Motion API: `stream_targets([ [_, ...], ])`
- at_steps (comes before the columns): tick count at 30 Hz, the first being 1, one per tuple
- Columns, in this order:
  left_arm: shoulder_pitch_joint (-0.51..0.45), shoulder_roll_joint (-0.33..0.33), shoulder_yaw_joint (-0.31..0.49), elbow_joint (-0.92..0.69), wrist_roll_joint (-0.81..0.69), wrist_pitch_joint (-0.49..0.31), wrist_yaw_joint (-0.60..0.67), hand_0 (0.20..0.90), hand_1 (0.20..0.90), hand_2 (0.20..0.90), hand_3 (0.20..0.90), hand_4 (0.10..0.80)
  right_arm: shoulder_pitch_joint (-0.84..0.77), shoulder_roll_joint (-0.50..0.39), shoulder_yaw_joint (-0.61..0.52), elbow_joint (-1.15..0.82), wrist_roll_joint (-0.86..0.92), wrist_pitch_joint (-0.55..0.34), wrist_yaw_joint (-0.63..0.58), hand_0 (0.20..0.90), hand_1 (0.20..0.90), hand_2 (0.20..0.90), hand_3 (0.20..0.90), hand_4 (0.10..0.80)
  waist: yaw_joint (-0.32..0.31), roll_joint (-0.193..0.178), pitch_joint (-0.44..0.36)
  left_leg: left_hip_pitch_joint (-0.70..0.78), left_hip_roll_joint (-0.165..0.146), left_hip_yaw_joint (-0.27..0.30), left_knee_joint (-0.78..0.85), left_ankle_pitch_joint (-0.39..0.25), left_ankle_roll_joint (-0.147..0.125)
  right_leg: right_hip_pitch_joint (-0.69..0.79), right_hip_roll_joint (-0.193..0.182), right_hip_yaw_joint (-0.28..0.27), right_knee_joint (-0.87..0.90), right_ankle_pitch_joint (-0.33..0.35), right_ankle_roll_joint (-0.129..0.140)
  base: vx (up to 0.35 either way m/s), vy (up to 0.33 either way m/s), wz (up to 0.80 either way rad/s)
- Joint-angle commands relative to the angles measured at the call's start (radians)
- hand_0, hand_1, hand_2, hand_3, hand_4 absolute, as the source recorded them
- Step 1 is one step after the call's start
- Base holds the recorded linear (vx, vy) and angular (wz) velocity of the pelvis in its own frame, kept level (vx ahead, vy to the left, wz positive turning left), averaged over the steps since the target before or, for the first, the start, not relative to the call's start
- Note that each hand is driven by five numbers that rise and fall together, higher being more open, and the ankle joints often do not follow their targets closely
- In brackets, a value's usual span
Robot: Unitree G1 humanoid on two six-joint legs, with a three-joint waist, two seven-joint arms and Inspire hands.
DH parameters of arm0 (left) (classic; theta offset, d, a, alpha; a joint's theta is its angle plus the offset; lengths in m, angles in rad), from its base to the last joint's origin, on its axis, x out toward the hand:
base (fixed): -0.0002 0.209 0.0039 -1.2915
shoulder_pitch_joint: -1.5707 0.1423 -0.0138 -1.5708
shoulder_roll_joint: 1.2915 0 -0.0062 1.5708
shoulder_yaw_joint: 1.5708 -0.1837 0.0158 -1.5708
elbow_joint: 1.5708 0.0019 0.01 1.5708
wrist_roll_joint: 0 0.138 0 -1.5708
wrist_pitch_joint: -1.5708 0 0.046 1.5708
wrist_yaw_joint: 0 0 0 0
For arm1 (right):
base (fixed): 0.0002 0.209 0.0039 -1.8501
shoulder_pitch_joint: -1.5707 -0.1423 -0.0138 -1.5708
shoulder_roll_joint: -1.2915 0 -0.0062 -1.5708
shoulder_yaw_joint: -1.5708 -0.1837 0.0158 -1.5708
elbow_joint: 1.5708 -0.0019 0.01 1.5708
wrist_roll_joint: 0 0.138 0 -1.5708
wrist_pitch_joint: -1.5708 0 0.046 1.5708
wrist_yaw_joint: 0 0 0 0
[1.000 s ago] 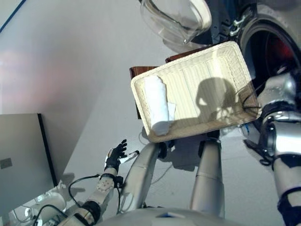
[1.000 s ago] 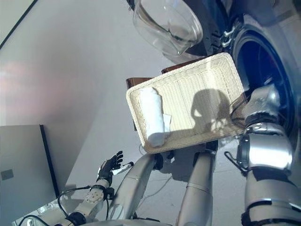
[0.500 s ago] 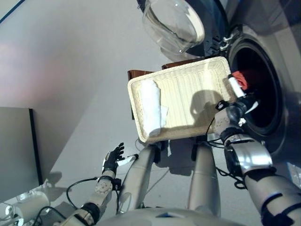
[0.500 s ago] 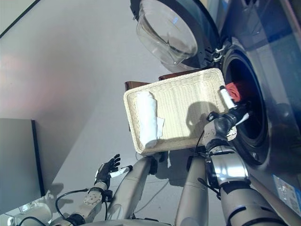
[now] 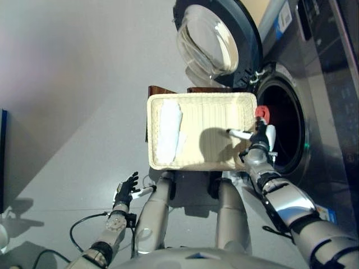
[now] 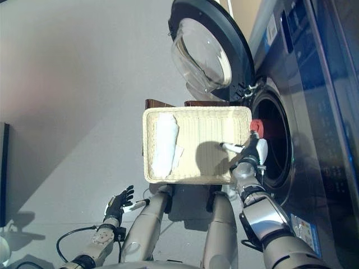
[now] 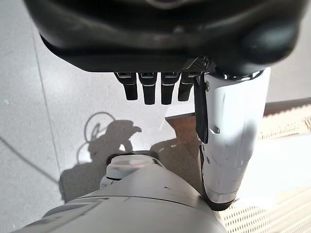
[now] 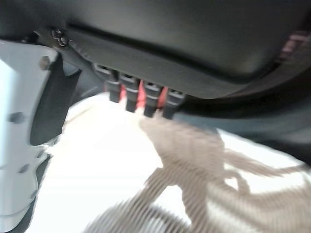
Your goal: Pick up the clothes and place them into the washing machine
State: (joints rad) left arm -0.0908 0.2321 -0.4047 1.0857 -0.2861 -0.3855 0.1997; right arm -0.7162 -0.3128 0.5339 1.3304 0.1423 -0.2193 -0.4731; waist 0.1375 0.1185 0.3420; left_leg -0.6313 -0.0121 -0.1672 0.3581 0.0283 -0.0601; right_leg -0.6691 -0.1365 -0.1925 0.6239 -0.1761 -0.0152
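A pale wicker basket (image 5: 213, 98) stands on a brown stool (image 5: 160, 89) in front of the washing machine. A rolled white cloth (image 5: 168, 131) lies along the basket's left side. A red cloth (image 5: 262, 112) sits at the left rim of the dark drum opening (image 5: 286, 129). My right hand (image 5: 258, 140) is open just below the red cloth, at the basket's right edge, its white thumb reaching over the wicker. In the right wrist view red shows just past the fingers (image 8: 131, 94); contact is unclear. My left hand (image 5: 126, 190) hangs open low on the left, holding nothing.
The machine's round glass door (image 5: 216, 45) stands swung open above the basket's far edge. The machine's grey front (image 5: 331, 84) fills the right side. Bare grey floor (image 5: 73, 84) spreads out to the left of the basket.
The camera has swung, so the whole scene has shifted. My right hand has moved from the basket's near right corner down to the drum's mouth, and its thumb now points over the basket. The left hand stays low.
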Motion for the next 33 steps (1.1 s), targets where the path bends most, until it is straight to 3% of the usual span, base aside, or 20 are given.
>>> stream_targets([
  [1,0.019,0.069,0.015,0.024,0.028,-0.018,0.034,0.900,0.900,0.900,0.900,0.800,-0.079,0.058,0.045,-0.114,-0.174,-0.035,-0.044,0.900,0.900,0.900,0.900,0.800,0.065,-0.061,0.007,-0.030,-0.072,0.060,-0.025,0.014,0.039,0.112,-0.011,-0.025,-0.165,0.056,0.035,0.016,0.013,0.33],
  [2,0.017,0.067,0.013,0.027,0.036,-0.020,0.044,0.900,0.900,0.900,0.900,0.800,-0.079,0.050,0.080,-0.102,-0.280,-0.010,-0.112,0.900,0.900,0.900,0.900,0.800,0.067,-0.064,0.008,-0.029,-0.073,0.056,-0.027,0.016,0.038,0.116,-0.012,-0.030,-0.168,0.056,0.036,0.016,0.013,0.31],
  [3,0.017,0.067,0.013,0.027,0.036,-0.020,0.044,0.900,0.900,0.900,0.900,0.800,-0.079,0.050,0.080,-0.102,-0.280,-0.010,-0.112,0.900,0.900,0.900,0.900,0.800,0.067,-0.064,0.008,-0.029,-0.073,0.056,-0.027,0.016,0.038,0.116,-0.012,-0.030,-0.168,0.056,0.036,0.014,0.021,0.26],
  [4,0.017,0.073,0.004,0.006,0.052,-0.030,0.062,0.900,0.900,0.900,0.900,0.800,-0.079,0.036,0.115,-0.138,-0.402,0.021,-0.140,0.900,0.900,0.900,0.900,0.800,0.068,-0.070,0.012,-0.030,-0.078,0.048,-0.036,0.020,0.037,0.120,-0.014,-0.039,-0.176,0.061,0.039,0.010,0.001,0.22],
  [12,-0.017,0.078,-0.005,0.005,0.046,-0.010,0.075,0.900,0.900,0.900,0.900,0.800,-0.147,0.069,0.033,0.002,-0.242,0.020,-0.133,0.900,0.900,0.900,0.900,0.800,0.097,-0.073,0.023,-0.032,-0.095,0.022,-0.049,0.033,0.036,0.137,-0.036,-0.074,-0.185,0.061,0.042,0.024,0.021,0.19],
  [33,-0.043,0.101,-0.012,-0.052,0.049,0.000,0.094,0.900,0.900,0.900,0.900,0.800,-0.196,0.104,0.019,0.085,-0.190,0.043,-0.151,0.900,0.900,0.900,0.900,0.800,0.157,-0.079,0.077,-0.079,-0.124,-0.017,-0.040,0.035,0.040,0.114,-0.064,-0.115,-0.161,0.051,0.045,0.014,0.008,0.08],
])
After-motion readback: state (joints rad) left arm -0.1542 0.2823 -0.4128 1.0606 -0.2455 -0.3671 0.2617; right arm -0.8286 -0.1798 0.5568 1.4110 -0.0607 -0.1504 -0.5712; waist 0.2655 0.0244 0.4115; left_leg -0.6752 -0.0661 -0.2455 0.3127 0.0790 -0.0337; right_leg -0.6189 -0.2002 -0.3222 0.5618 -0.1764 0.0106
